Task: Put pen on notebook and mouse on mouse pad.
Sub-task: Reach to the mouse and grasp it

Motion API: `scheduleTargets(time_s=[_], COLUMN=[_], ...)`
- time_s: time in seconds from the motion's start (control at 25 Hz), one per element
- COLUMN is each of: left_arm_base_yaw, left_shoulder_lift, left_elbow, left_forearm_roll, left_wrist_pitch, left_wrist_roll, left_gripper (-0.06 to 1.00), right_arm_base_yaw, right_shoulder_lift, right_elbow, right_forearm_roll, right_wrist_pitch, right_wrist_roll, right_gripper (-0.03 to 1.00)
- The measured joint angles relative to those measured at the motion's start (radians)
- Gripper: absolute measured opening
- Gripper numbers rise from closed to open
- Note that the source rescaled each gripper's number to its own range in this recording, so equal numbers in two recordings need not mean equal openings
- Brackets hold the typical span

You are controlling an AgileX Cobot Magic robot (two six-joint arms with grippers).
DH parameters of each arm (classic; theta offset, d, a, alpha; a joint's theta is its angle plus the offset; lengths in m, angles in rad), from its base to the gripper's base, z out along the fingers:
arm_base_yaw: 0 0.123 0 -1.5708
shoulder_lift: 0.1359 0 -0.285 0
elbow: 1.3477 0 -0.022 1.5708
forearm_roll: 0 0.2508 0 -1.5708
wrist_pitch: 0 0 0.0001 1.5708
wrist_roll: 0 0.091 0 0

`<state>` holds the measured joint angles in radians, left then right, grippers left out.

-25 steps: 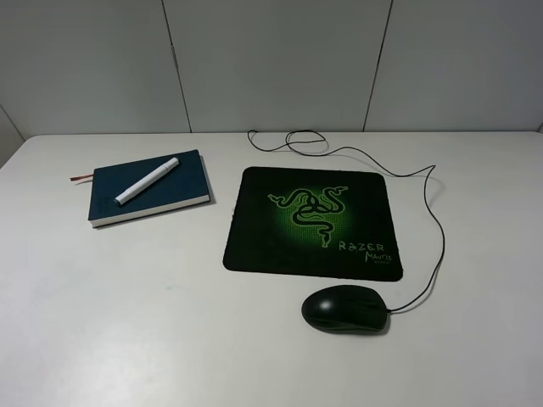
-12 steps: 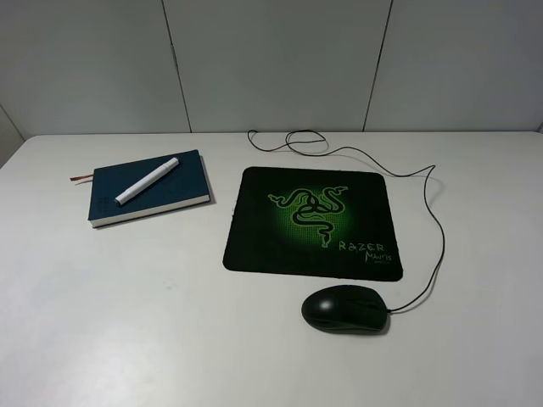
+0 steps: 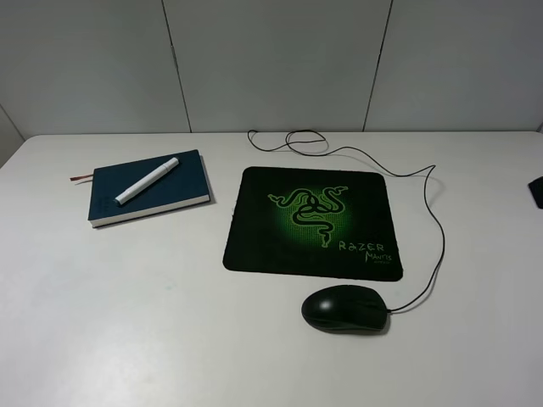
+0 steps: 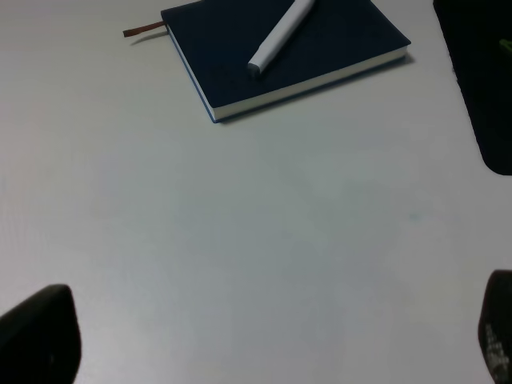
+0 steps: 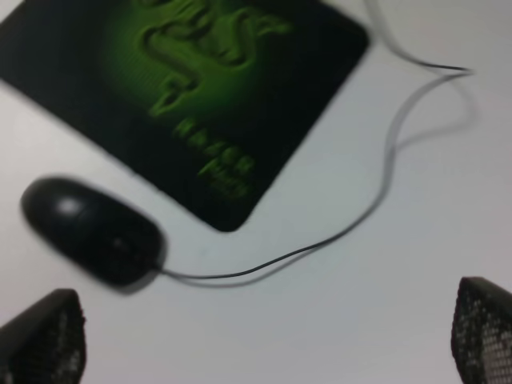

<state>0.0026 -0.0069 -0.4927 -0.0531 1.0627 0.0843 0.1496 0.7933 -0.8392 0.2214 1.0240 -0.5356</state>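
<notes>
1. The white desk (image 3: pixel 127 322) carried everything, with a grey panelled wall behind it.
2. The mouse pad (image 3: pixel 314 222), black with a green snake logo and "RAZER" lettering, lay flat right of the desk's middle with nothing on it.
3. The notebook (image 3: pixel 178 188), dark teal with white page edges, lay closed and flat on the left part of the desk, apart from the mouse pad and turned slightly askew to it.
4. The mouse (image 3: pixel 345 309), glossy black, sat on the bare desk just beside the mouse pad's near right corner and not on the pad.
5. The cable (image 3: pixel 441 246) ran from the mouse's right end, curved up past the pad's right edge and looped on the desk behind the pad.
6. The pen (image 3: pixel 147 181), white and slim, lay diagonally across the notebook's cover, wholly on the book.
7. The red ribbon bookmark (image 3: pixel 81 177) stuck out from the notebook's far left corner onto the desk.
8. The left fingers (image 4: pixel 36 340) stood wide apart and empty above bare desk, with the notebook and pen ahead of them in the left wrist view.
9. The right fingers (image 5: pixel 44 340) stood wide apart and empty too, above the desk, with the mouse and the pad's corner in front of them; that view was blurred.
</notes>
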Motion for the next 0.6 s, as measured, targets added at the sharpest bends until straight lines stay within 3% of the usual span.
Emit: scheduleTargets(time_s=[0.32, 0.6], left_arm_base_yaw=[0.0, 0.0], left_shoulder_lift=[0.0, 0.0], left_elbow=[0.0, 0.0], left_forearm_roll=[0.0, 0.0], left_wrist_pitch=[0.0, 0.0], left_wrist_roll=[0.0, 0.0], left_gripper=[1.0, 1.0], right_arm_base_yaw=[0.267, 0.406], right_shoulder_lift=[0.243, 0.407], right_elbow=[-0.003, -0.003], right_forearm_roll=[-0.112, -0.153], right_wrist_pitch=[-0.031, -0.087], right_wrist_roll=[-0.042, -0.102], right_gripper=[1.0, 1.0])
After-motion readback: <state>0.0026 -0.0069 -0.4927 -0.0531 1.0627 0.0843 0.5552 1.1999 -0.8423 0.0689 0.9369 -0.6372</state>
